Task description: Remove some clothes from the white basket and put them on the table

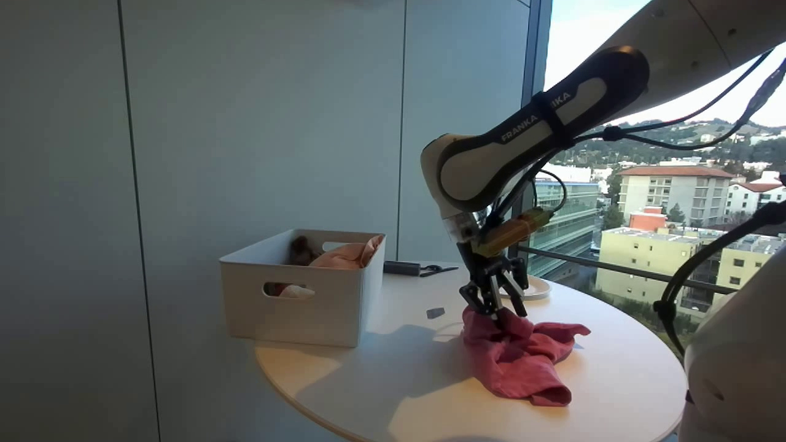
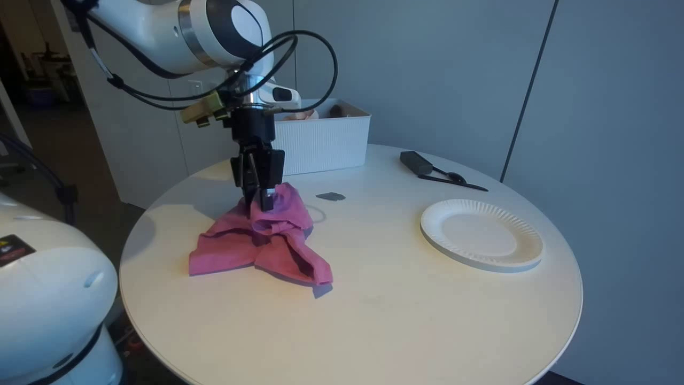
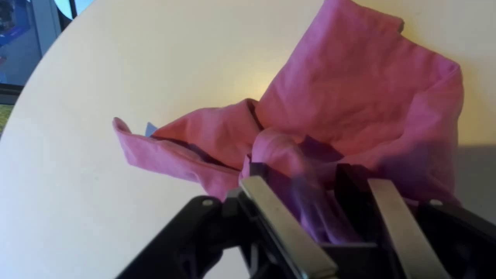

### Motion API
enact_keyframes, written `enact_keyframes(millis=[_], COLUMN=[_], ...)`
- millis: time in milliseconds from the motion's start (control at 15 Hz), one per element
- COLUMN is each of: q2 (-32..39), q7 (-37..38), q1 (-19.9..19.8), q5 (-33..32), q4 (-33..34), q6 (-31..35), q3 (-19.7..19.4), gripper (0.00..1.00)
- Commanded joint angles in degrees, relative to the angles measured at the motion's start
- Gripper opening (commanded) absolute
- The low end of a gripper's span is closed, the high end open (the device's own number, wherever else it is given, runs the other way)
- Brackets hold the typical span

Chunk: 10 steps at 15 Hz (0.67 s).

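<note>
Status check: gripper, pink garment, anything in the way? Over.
Gripper open around part of the pink garment. Garment crumpled on the table, may snag on lift-off. White plate apart from it.

We see a cloth [image 1: 522,365] in plain rosy pink, leaning to magenta and warming to orange-red in places, a garment [image 1: 341,256] in peachy tan, and a table [image 1: 614,380] whose smooth white top carries a thin tan edge. The basket [image 2: 326,147] looks white to us, finely ribbed along a side, and the plate [image 2: 478,235] white with a fluted rim. We find the gripper [image 3: 301,172] black with silver-grey bars, the arm [image 1: 479,166] white with black panels, and the wall [image 2: 427,69] blue-grey.
</note>
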Motion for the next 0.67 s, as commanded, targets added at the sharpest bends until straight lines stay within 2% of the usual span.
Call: enact_keyframes(millis=[0, 133, 200, 600], q2=[-4.7, -7.1, -8.2, -9.8], q7=[3.3, 1.3, 0.1, -4.5], q1=[-0.8, 0.2, 0.7, 1.9], q5=[-7.4, -10.7, -12.0, -20.0], q4=[1.7, 3.1, 3.6, 7.4], q6=[-2.4, -2.9, -2.4, 7.4], q3=[4.2, 5.5, 5.9, 6.4], gripper=[0.83, 0.98, 1.00, 1.00])
